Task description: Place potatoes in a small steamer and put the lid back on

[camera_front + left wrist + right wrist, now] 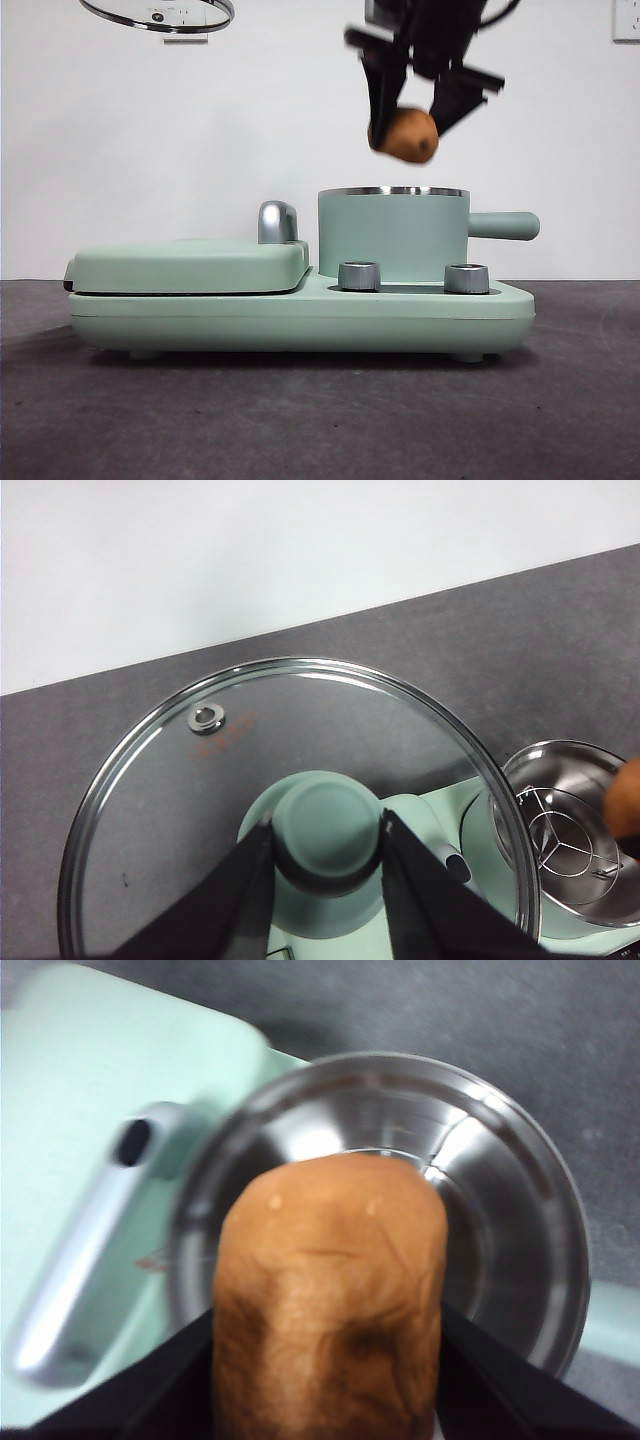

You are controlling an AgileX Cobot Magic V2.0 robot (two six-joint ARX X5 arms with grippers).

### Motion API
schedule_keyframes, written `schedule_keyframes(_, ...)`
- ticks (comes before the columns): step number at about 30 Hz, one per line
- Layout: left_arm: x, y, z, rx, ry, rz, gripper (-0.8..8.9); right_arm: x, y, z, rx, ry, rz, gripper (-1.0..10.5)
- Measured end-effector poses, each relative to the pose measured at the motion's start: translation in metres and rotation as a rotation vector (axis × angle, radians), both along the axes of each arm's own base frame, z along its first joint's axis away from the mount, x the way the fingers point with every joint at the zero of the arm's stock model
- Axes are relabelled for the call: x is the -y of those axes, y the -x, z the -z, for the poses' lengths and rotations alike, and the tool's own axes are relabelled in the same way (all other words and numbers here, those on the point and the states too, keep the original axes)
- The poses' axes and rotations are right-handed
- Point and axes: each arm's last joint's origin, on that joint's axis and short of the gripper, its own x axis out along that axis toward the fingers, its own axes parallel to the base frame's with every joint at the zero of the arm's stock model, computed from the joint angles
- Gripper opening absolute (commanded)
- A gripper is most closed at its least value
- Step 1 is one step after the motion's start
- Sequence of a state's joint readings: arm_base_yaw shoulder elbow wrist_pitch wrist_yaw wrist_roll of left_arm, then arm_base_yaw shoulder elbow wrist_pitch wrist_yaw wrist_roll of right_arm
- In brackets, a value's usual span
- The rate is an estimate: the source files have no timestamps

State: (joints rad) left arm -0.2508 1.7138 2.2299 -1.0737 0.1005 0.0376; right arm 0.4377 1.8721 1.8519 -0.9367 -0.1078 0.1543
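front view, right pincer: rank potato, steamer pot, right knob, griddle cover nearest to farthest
1. The potato, clamped in the right pincer, above the pot.
2. The steamer pot, right under it, open.
3. The right knob, lower, on the base in front of the pot.
4. The griddle cover, flat, off to the far side of the base.

The left pincer holds the lid aloft.

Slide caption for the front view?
Right gripper holds the potato above the open steamer; lid held aloft.

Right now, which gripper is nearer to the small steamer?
Right. The right gripper holds the potato just above the small steamer; the left gripper holds the lid high, off to the side.
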Motion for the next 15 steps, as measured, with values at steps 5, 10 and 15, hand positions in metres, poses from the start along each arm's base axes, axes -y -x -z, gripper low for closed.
schedule_keyframes(5, 0.0, 0.0, 0.0, 0.0, 0.0, 0.0, 0.05, -0.003, -0.019, 0.024, -0.013, 0.014, -0.006, 2.6)
schedule_keyframes(10, 0.0, 0.0, 0.0, 0.0, 0.0, 0.0, 0.05, -0.008, -0.028, 0.04, -0.04, 0.009, -0.025, 2.6)
schedule_keyframes(15, 0.0, 0.0, 0.0, 0.0, 0.0, 0.0, 0.05, -0.011, -0.034, 0.055, -0.072, 0.023, -0.026, 2.6)
